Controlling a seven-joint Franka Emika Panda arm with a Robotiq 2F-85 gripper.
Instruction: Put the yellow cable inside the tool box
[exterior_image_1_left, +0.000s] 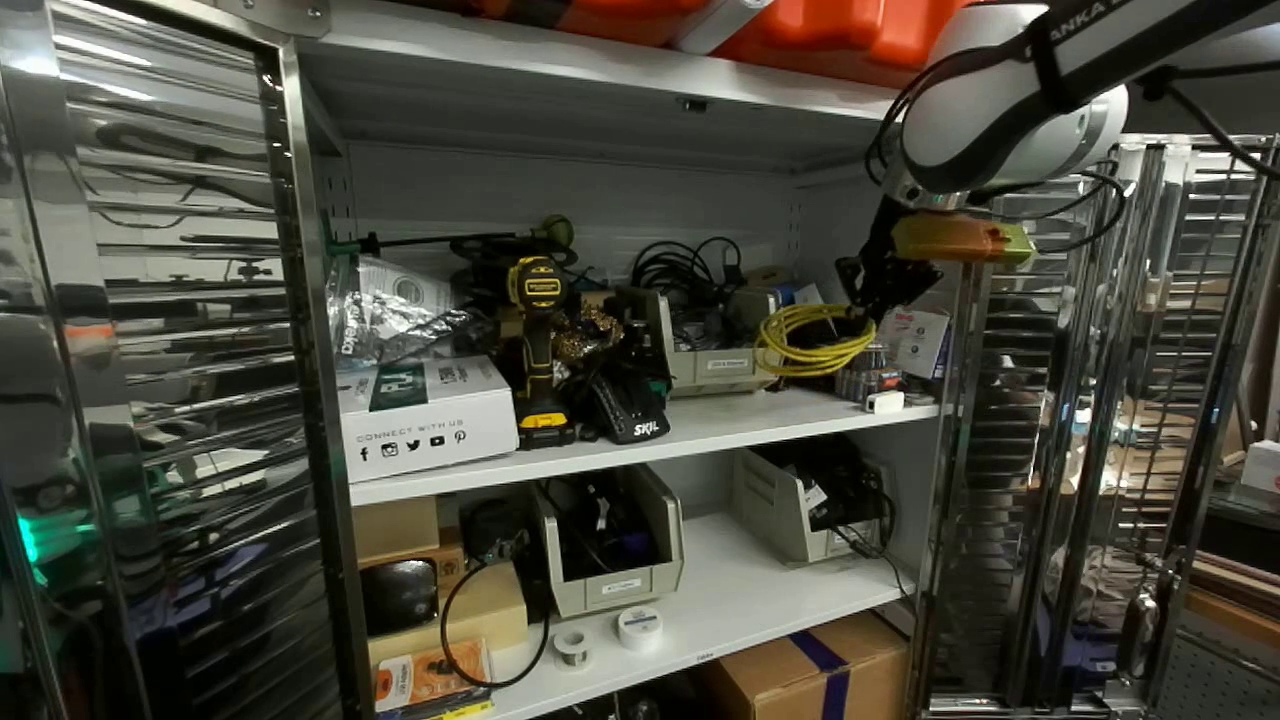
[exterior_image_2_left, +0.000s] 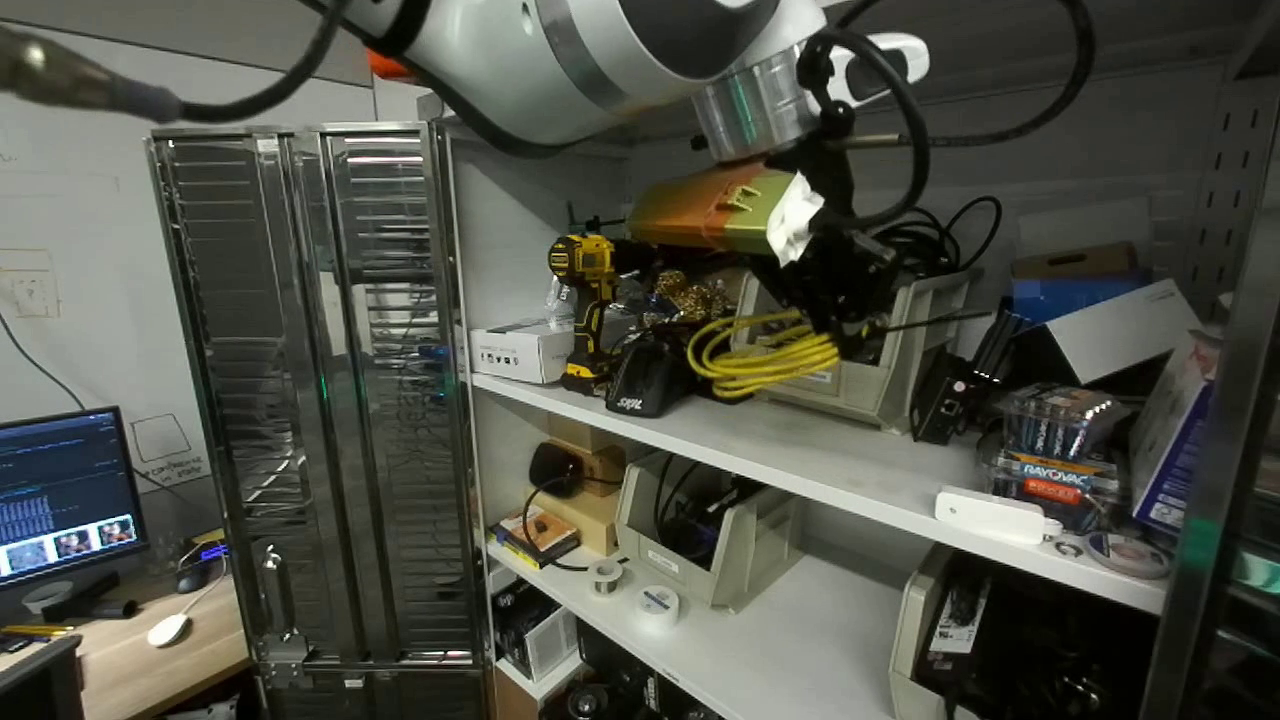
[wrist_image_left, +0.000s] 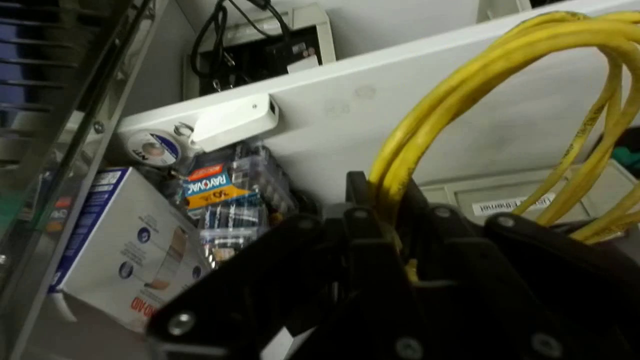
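Observation:
My gripper (exterior_image_1_left: 862, 300) is shut on the yellow cable (exterior_image_1_left: 820, 357), a loose coil that hangs from the fingertips. In an exterior view the gripper (exterior_image_2_left: 850, 335) and the cable (exterior_image_2_left: 765, 378) are in front of the tool box (exterior_image_2_left: 850, 390). The tool box (exterior_image_1_left: 690, 372) is a pale grey-beige bin on the upper shelf, with black cords rising above its rim. In the wrist view, cable strands (wrist_image_left: 450, 97) pass between the fingers (wrist_image_left: 387, 200), and the labelled front of the tool box (wrist_image_left: 460, 200) shows behind the coil. The coil is outside the box.
A battery pack (exterior_image_2_left: 1055, 470), a white device (exterior_image_2_left: 990, 515) and a Band-Aid box (wrist_image_left: 140, 255) stand beside the tool box. A yellow-and-black drill (exterior_image_1_left: 540, 350) and a SKIL charger (exterior_image_1_left: 625, 405) stand on its other side. A shelf board (exterior_image_1_left: 600, 60) is overhead; metal doors (exterior_image_1_left: 1040, 420) flank the cabinet.

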